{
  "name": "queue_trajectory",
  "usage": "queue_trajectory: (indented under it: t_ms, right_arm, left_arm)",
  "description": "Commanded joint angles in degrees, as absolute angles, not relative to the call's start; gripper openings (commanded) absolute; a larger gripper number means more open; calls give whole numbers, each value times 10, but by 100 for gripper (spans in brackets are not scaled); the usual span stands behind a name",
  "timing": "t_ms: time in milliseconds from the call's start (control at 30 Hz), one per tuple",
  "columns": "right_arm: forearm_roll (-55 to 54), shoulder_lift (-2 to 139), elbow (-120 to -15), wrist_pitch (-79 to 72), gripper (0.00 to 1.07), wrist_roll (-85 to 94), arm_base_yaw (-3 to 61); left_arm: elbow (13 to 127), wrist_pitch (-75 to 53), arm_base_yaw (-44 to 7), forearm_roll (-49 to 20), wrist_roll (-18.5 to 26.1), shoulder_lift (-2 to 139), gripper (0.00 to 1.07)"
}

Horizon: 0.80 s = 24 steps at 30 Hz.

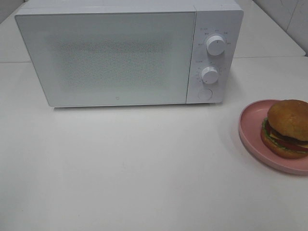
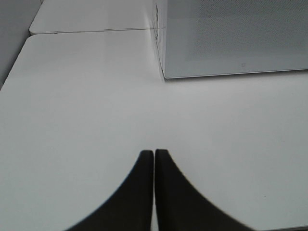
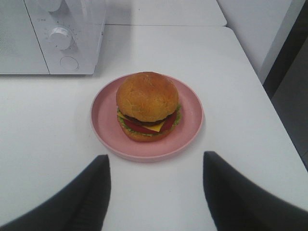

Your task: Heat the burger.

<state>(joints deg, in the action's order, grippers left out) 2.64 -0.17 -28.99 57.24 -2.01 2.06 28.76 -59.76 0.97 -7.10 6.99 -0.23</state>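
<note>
The burger (image 1: 287, 128) with golden-brown bun, dark patty, cheese, tomato and lettuce sits on a pink plate (image 1: 250, 120) at the right edge of the exterior high view. The right wrist view shows the burger (image 3: 147, 105) on the plate (image 3: 103, 118) just beyond my right gripper (image 3: 156, 166), whose dark fingers stand wide open with nothing between them, short of the plate's rim. My left gripper (image 2: 154, 153) is shut, its fingertips pressed together over bare table, empty. Neither gripper shows in the exterior high view.
A white microwave (image 1: 115, 55) stands at the back of the white table, door closed, with two knobs (image 1: 215, 45) and a round button (image 1: 205, 94) on its right panel. The microwave's corner (image 2: 166, 72) lies ahead of the left gripper. The table's edge runs right of the plate (image 3: 269, 115).
</note>
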Motion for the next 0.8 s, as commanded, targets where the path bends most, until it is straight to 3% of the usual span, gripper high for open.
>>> queue_trajectory:
  t_ms: [33,800]
  right_arm:
    - [28,-7,-290,568,53,-18,18]
    - [28,-7,-290,568,53,-18,18]
  left_arm:
    - [286,-592,11,-76,68,-16,0]
    - [286,-592,11,-76,68,-16,0]
